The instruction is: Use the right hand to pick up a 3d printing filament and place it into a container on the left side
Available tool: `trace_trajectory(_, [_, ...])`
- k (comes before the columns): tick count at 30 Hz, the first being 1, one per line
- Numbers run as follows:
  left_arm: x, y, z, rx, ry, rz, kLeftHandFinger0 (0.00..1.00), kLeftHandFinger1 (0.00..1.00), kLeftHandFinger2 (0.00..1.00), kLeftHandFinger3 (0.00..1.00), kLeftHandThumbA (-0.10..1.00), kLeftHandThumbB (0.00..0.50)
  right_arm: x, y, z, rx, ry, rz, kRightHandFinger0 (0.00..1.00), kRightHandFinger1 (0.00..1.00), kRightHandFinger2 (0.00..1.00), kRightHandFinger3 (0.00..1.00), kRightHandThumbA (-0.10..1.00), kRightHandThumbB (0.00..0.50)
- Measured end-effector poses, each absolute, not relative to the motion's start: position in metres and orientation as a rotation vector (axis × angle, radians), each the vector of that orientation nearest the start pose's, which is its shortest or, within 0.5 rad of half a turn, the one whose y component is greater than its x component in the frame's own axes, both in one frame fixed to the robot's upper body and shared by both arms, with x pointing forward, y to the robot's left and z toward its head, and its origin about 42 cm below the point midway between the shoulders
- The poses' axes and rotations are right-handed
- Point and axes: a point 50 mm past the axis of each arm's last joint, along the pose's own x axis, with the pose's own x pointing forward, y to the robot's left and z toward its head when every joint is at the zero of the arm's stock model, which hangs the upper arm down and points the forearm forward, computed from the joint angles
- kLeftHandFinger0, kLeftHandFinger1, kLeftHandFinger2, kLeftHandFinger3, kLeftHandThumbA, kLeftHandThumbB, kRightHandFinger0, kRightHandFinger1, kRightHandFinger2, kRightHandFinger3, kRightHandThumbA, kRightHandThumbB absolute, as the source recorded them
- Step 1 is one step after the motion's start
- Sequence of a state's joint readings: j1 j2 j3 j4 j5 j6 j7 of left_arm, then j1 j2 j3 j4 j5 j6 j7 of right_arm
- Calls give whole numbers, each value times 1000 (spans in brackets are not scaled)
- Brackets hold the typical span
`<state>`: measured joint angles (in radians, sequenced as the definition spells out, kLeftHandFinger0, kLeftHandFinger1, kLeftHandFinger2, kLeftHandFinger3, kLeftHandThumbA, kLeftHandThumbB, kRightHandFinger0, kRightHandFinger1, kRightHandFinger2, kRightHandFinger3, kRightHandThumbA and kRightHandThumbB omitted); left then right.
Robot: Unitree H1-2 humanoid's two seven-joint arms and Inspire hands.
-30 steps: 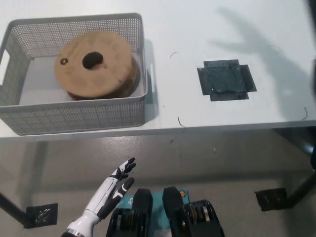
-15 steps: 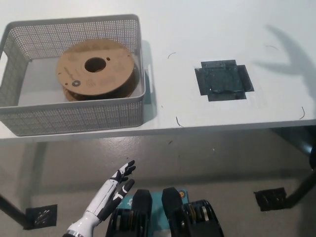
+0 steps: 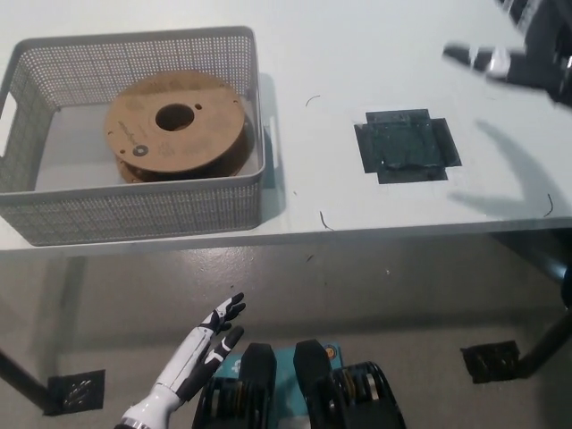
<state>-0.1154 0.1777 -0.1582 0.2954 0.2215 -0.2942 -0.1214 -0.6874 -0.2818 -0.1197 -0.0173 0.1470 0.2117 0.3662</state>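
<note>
The filament spool is lying flat inside the grey mesh basket at the left end of the white table, its cardboard face and round centre hole turned upward, its far edge sitting near the basket's right wall. The right hand is hanging in the air over the table's far right corner, well apart from the spool and the basket; it is blurred, its fingertips are pointing across toward the basket side, nothing is in its grasp, and I cannot tell how far its fingers are spread. Below those fingertips and a little toward the basket, a dark patch of tape is lying stuck on the tabletop, and the hand's shadow is falling on the table just to the outside of that patch. The left hand is resting low down in front of the table's near edge, over the floor, with its fingers released and slightly spread, holding nothing; its fingertips are pointing up toward the table, and the basket is sitting beyond them and off to their outer side.
</note>
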Motion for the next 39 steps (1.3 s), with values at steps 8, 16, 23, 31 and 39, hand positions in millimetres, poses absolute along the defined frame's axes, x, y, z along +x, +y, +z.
trace_trajectory(8, [310,220,62,408,-86,-351,1000,1000,1000,1000,1000,251,366,-214,307,-150,-504,469,1000,1000,1000,1000,1000,390])
trace_trajectory(16, [311,219,63,406,-91,-351,1000,1000,1000,1000,1000,261,270,-178,267,-89,-547,560,1000,1000,1000,1000,1000,347])
trace_trajectory(23, [312,215,65,401,-111,-348,1000,1000,1000,1000,1000,264,248,-183,216,-78,-441,511,1000,1000,1000,1000,1000,263])
trace_trajectory(31, [313,213,66,406,-126,-345,1000,1000,1000,1000,1000,276,273,-194,134,-113,-217,446,1000,1000,1000,1000,1000,245])
trace_trajectory(39, [315,214,68,416,-136,-337,1000,1000,1000,1000,1000,259,300,-201,75,-164,-83,397,1000,1000,1000,1000,1000,199])
